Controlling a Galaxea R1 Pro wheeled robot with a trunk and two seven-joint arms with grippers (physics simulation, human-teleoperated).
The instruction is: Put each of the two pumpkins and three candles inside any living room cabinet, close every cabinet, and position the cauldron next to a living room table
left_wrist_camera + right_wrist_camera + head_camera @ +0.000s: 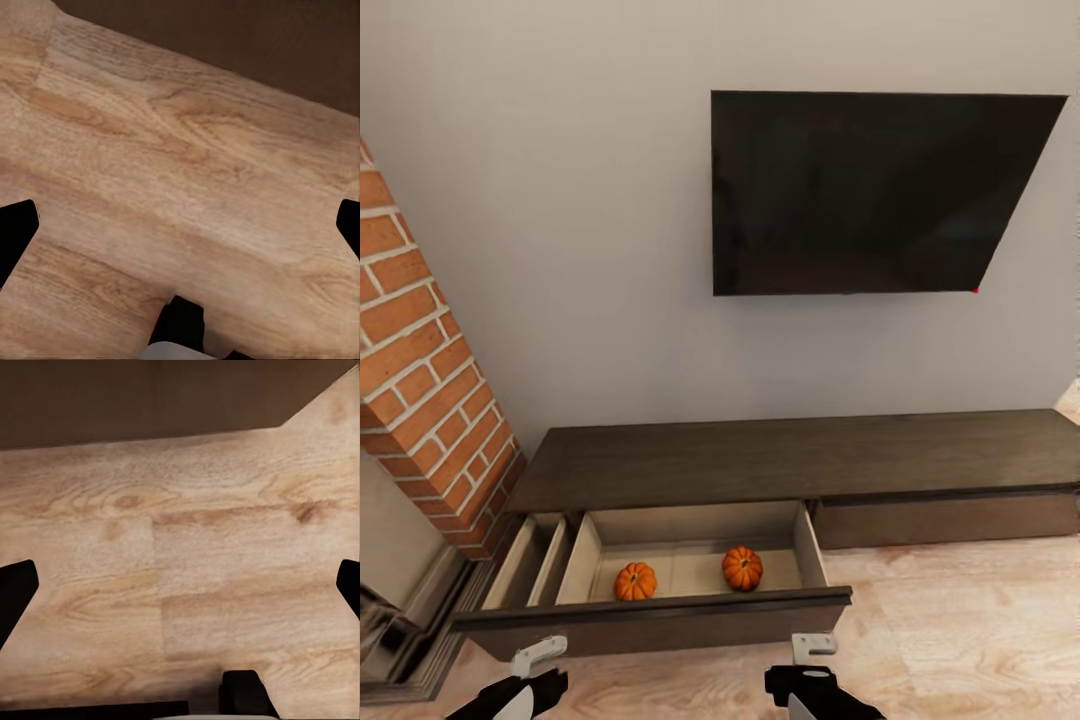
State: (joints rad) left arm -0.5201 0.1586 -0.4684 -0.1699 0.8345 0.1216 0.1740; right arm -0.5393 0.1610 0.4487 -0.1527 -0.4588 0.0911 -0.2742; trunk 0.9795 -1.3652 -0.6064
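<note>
Both pumpkins (pixel 635 581) (pixel 742 568) sit in the open drawer (pixel 660 612) of the cabinet (pixel 800 460), apart, on its beige floor. The drawer front runs crosswise just ahead of both my arms. My left jaws (pixel 180 221) and right jaws (pixel 180 581) are spread wide, empty, over the wood floor (pixel 187 547); either could push it shut, I judge.

Black wall-mounted television (pixel 875 190), red brick column (pixel 425 380), light wood floor (pixel 980 620).
</note>
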